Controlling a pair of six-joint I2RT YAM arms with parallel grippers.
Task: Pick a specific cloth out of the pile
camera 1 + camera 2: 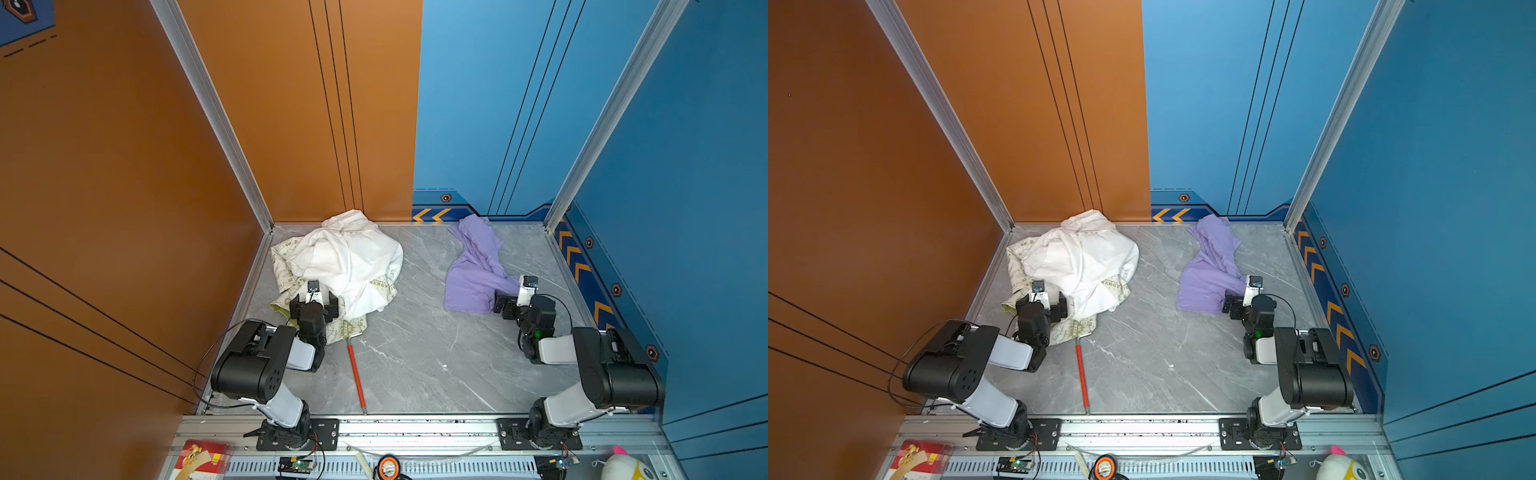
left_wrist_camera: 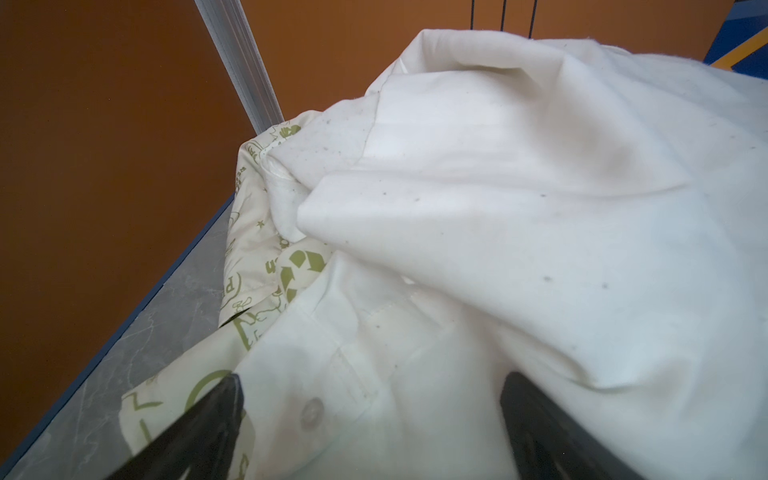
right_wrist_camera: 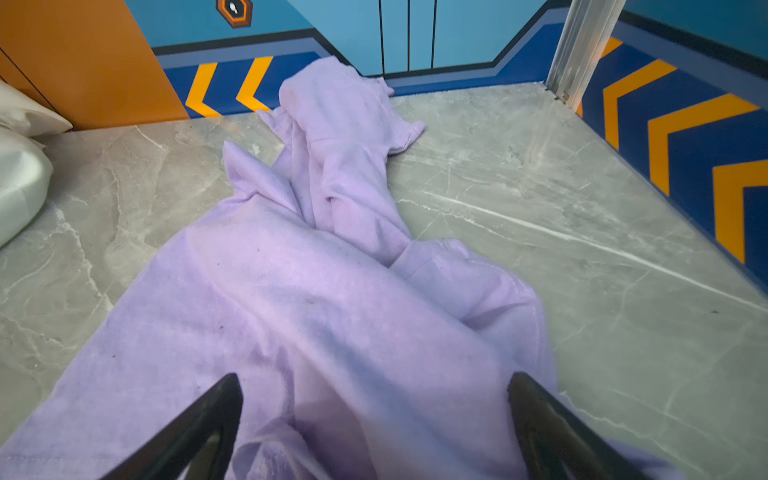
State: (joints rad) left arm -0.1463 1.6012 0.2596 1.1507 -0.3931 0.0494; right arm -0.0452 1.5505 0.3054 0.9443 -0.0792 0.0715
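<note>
The cloth [image 1: 473, 266] [image 1: 1210, 266], a lilac T-shirt, lies crumpled on the grey table at the back right, apart from the pile. My right gripper [image 1: 503, 305] [image 1: 1232, 303] stands open at its near right edge. In the right wrist view lilac fabric [image 3: 332, 291] lies loose between the wide jaws of the right gripper [image 3: 374, 395]. The pile [image 1: 345, 257] [image 1: 1084, 257] of white and cream green-printed cloth sits at the back left. My left gripper [image 1: 314, 300] [image 1: 1042, 301] is open over its near edge. In the left wrist view white fabric [image 2: 498, 208] fills the space between the left gripper's [image 2: 372, 399] jaws.
A thin red rod [image 1: 356, 376] [image 1: 1081, 376] lies on the table from the pile's near edge towards the front rail [image 1: 415, 428]. Orange wall [image 1: 124, 208] on the left, blue wall [image 1: 685, 208] on the right. A red box [image 1: 203, 457] and a plush toy [image 1: 623, 467] sit beyond the rail.
</note>
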